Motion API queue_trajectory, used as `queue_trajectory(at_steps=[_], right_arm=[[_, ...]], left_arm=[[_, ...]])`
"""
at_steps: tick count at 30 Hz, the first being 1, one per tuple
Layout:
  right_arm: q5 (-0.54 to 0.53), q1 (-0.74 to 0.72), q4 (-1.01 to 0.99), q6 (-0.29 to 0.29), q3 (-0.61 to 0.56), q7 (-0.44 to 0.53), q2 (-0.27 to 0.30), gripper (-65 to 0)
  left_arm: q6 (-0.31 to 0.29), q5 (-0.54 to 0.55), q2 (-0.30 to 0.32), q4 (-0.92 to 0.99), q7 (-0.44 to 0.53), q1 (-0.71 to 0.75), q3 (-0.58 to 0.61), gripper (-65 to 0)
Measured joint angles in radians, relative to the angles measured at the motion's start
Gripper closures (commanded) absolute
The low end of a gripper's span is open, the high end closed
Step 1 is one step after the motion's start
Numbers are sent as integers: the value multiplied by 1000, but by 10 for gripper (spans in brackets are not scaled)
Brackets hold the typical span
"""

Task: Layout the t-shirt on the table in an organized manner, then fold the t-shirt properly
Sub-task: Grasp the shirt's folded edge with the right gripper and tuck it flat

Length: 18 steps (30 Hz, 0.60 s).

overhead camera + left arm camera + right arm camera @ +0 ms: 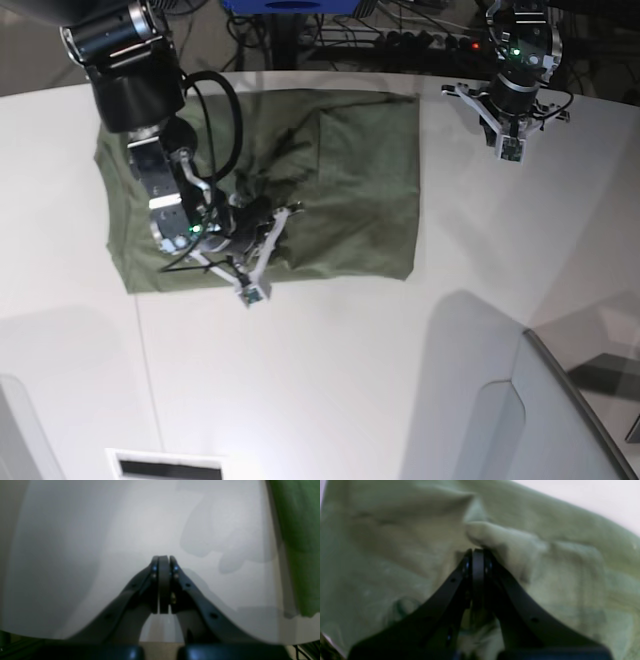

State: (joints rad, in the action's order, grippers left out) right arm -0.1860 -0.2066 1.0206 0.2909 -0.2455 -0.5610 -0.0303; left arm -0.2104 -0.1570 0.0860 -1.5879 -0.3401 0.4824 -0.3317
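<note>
On table (pixel 330 380): t-shirt (pixel 350 190) part-folded, far-left side | right gripper (pixel 478 551) clamped on raised cloth fold | left gripper (pixel 163 558) closed, empty, off cloth | advice: drag low, keep edges aligned

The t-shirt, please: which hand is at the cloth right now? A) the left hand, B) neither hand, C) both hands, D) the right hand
D: the right hand is shut with its tips down in a bunched fold of the t-shirt, while the left hand is shut over the bare white table, apart from the cloth.
</note>
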Motion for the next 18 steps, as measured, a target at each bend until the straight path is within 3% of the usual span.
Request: queue_trajectory(at_steps=[5,11,15,18], right_arm=[[2,-66,-109,-6,57,72,24,0],[4,-63,-100,-7,58,71,38,0],[9,33,90,-7,51,60,40,0],[11,62,216,-7,-31,-50,60,0]], left_arm=[[0,0,0,8,0,-1,0,0],[0,0,-3,13,0,-3,0,0],[0,2,-1,13,0,-17,-1,0],[0,0,-2,13,0,-16,0,0]])
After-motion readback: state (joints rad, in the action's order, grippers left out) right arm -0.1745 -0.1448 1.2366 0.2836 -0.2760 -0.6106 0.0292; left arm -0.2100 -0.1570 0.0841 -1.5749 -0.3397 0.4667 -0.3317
